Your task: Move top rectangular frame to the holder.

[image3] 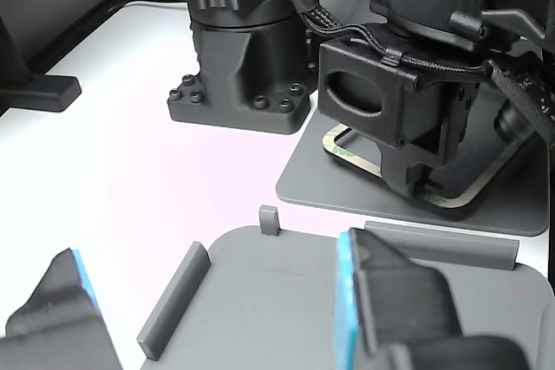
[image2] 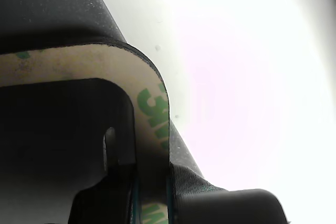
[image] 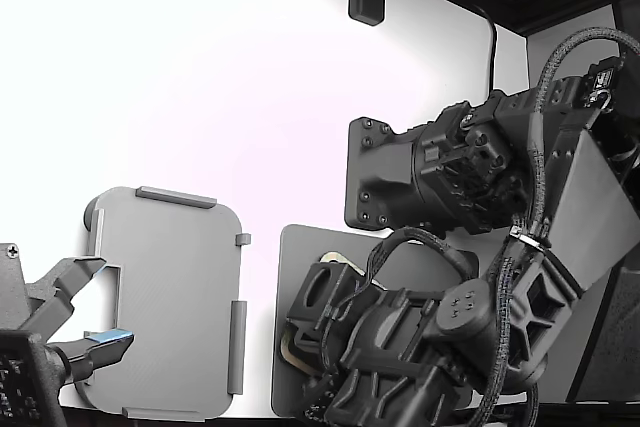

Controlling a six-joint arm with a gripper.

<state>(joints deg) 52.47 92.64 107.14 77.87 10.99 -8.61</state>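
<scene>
Currently, frame position: top rectangular frame (image3: pixel 460 198) flat on the dark grey mat (image3: pixel 347 186), toward the tabletop's edge at the exterior view's right, near the arm bases.
Holder position: holder (image: pixel 165 297) on the white tabletop (image: pixel 200 97), near the front edge at the exterior view's left, just beside the mat but apart from it, with nothing in it.
Jaws: gripper (image3: pixel 414 186) down over one edge of the frame; wrist view shows a rounded corner and a dark finger (image2: pixel 105 156) inside the opening, close on the strip; closed or not, cannot tell.
Risk, stack: if more frames lie beneath, could lift two together, caused by thin sheets clinging; number in the stack cannot be told.
Risk, slip: likely to sag or swing on lifting, caused by a hold at one edge of a thin open outline.
Risk, catch: could snag on the holder's raised tabs (image: pixel 176 196) if brought in tilted or off-centre.
Risk, collision: second gripper (image: pixel 75 322) hangs over the holder, possibly in the path.
Count, frames: one seen.
Count, holders: one.
Count, mats: one.
Count, arms: two.
</scene>
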